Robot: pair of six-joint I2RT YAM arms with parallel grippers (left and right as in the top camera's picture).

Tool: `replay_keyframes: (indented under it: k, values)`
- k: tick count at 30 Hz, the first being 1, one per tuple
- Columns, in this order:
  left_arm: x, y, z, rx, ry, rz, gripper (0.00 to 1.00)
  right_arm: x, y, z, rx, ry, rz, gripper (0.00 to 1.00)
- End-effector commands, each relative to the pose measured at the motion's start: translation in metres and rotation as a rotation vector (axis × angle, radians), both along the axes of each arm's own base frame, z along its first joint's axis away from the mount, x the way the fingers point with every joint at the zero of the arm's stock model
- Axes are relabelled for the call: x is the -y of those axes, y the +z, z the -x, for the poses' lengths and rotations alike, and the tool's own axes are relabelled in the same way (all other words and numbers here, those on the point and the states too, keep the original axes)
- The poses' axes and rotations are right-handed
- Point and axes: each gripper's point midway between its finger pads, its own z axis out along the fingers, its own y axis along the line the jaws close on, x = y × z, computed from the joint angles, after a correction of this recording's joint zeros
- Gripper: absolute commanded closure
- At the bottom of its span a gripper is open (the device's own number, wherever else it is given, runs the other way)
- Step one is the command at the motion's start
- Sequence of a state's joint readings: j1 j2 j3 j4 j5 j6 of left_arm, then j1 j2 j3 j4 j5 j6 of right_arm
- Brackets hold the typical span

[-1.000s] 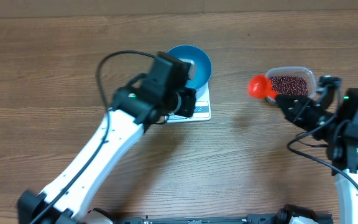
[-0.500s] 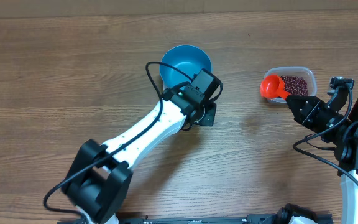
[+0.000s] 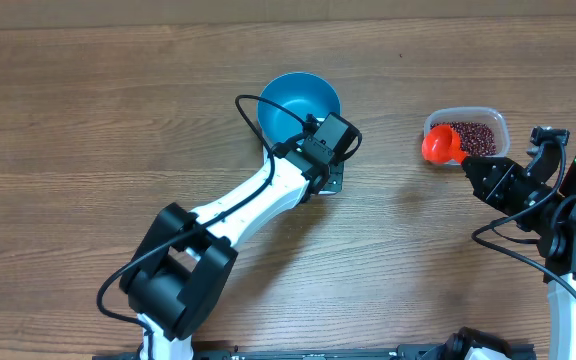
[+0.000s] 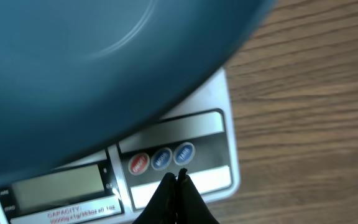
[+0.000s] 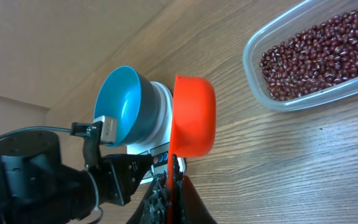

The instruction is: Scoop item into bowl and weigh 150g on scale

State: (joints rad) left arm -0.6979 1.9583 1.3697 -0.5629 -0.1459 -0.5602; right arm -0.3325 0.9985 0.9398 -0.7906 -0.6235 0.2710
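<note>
The blue bowl (image 3: 298, 100) stands on the white scale (image 4: 225, 102), whose display (image 4: 61, 183) and round buttons (image 4: 160, 158) face my left gripper. My left gripper (image 4: 178, 177) is shut and empty, its tips over the strip just below the buttons. From overhead the left wrist (image 3: 328, 140) hides the scale. My right gripper (image 5: 174, 180) is shut on the handle of an orange scoop (image 5: 194, 115), held in the air at the near-left edge of the clear tub (image 3: 495, 122) of red-brown beans (image 5: 316, 53). No beans show in the scoop (image 3: 439, 145).
The left arm stretches diagonally from the table's front edge up to the scale. The right arm (image 3: 568, 210) stands at the right edge. Bare wooden tabletop lies between the scale and the tub.
My left arm has swung right and down off the bowl, its gripper shutting, and now points at the scale's button panel. The scoop has shifted slightly right toward the tub.
</note>
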Motion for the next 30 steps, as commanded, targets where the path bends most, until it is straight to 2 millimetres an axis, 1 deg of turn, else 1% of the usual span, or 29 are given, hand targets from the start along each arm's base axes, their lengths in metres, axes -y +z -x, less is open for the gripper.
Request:
replay_keyframes:
  k: [1,6,20,26,30]
  values:
    - [-0.011,-0.01,-0.01,0.017,0.059,-0.036,0.96,0.004,0.01,-0.001,0.025,-0.012,0.031,0.96]
    - [-0.021,-0.007,-0.018,0.061,0.127,-0.073,0.96,0.005,0.007,0.001,0.011,-0.017,0.036,0.96]
    - [-0.021,-0.007,-0.019,0.068,0.135,-0.065,0.96,0.005,0.006,0.001,0.007,-0.017,0.035,0.96]
    - [-0.021,-0.014,-0.018,0.062,0.134,-0.068,0.96,0.005,0.006,0.001,0.007,-0.017,0.035,0.96]
    - [-0.02,-0.023,-0.016,0.039,0.127,-0.07,0.96,0.005,0.006,0.001,0.007,-0.017,0.035,0.96]
